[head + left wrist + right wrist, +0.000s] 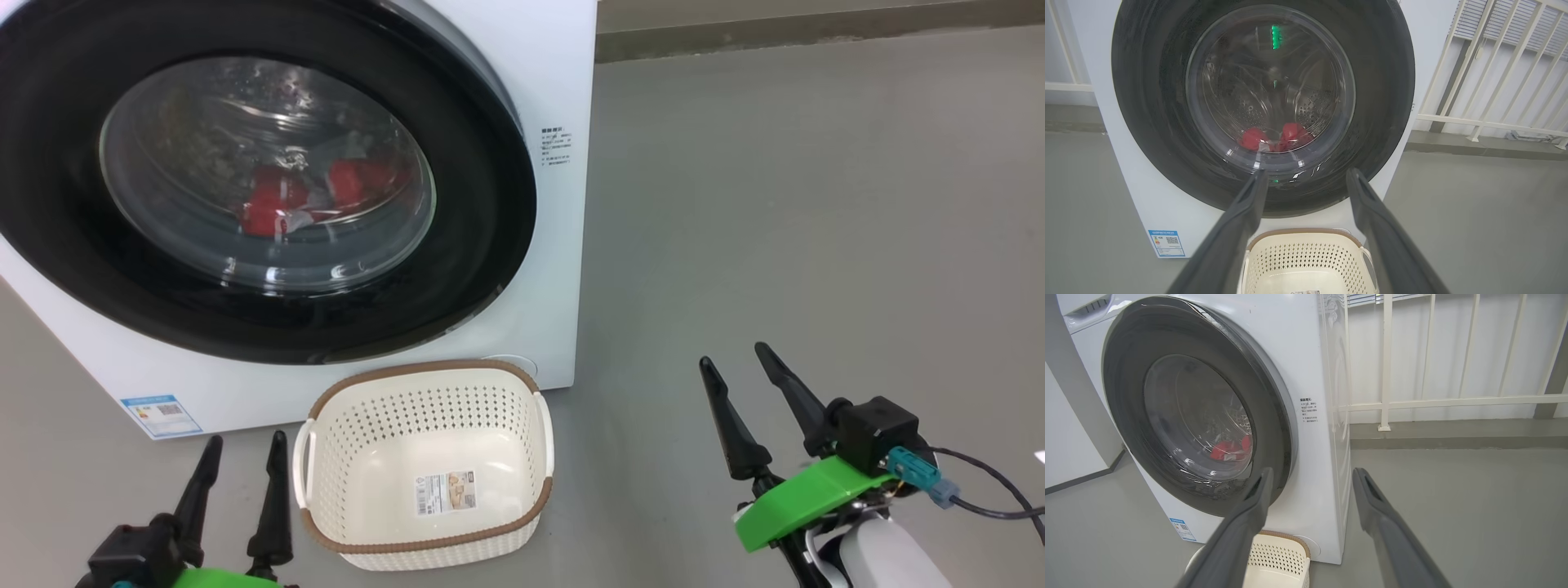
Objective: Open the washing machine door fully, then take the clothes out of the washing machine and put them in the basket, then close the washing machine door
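Door (269, 322) shut; red clothes (277, 200) inside — basket (424, 408) empty. Your left gripper (246, 439) and right gripper (732, 354) gape, holding nothing; every step awaits you.

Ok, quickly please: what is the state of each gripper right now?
Left gripper: open, holding nothing.
Right gripper: open, holding nothing.

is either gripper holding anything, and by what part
Nothing is held: the left gripper and right gripper are both open and empty; the clothes sit inside the washing machine.
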Motion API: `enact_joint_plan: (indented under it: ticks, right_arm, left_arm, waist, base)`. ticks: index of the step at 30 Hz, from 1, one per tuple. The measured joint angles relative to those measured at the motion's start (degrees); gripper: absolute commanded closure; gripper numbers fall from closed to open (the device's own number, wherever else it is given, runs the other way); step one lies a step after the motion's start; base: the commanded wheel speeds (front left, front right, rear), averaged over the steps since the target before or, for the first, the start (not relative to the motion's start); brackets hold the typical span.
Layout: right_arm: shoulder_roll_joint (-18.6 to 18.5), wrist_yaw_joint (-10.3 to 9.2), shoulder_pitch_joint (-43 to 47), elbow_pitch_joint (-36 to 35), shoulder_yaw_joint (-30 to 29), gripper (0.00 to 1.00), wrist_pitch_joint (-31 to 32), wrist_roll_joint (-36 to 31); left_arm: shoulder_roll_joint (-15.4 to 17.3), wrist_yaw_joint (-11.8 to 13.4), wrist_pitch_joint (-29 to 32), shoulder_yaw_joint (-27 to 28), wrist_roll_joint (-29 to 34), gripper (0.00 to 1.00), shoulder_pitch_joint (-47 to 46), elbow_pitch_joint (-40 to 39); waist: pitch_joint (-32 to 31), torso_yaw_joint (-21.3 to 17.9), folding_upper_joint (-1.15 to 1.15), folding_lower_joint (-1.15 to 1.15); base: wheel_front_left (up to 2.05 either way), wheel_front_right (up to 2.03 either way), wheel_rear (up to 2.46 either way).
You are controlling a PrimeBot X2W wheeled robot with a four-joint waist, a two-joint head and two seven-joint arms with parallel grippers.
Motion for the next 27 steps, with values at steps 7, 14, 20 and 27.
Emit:
enact_joint_plan:
  ticks: [7,14,20,27]
  right_arm:
    - [-0.3,0.00,-0.9,0.0,1.0,0.00,-1.0,-3.5]
    - [-0.3,0.00,-0.9,0.0,0.9,0.00,-1.0,-3.5]
    - [-0.3,0.00,-0.9,0.0,0.9,0.08,-1.0,-3.5]
    - [-0.3,0.00,-1.5,0.4,0.4,1.00,-1.0,-0.9]
  left_arm:
    - [0.2,0.0,-0.8,0.1,3.4,0.00,0.0,0.0]
    - [0.2,0.0,-0.8,0.4,3.4,0.00,0.0,0.1]
    - [0.2,0.0,-0.8,0.4,3.4,0.00,0.0,0.2]
    - [0.2,0.0,-0.8,0.2,3.4,0.00,0.0,0.3]
  waist:
    - [0.2,0.1,0.00,0.00]
    - [0.3,0.0,0.00,0.00]
    - [0.3,0.0,0.00,0.00]
    - [0.7,0.5,0.00,0.00]
  base:
    - [0.00,0.00,0.00]
    - [0.00,0.00,0.00]
    - [0.00,0.00,0.00]
    - [0.00,0.00,0.00]
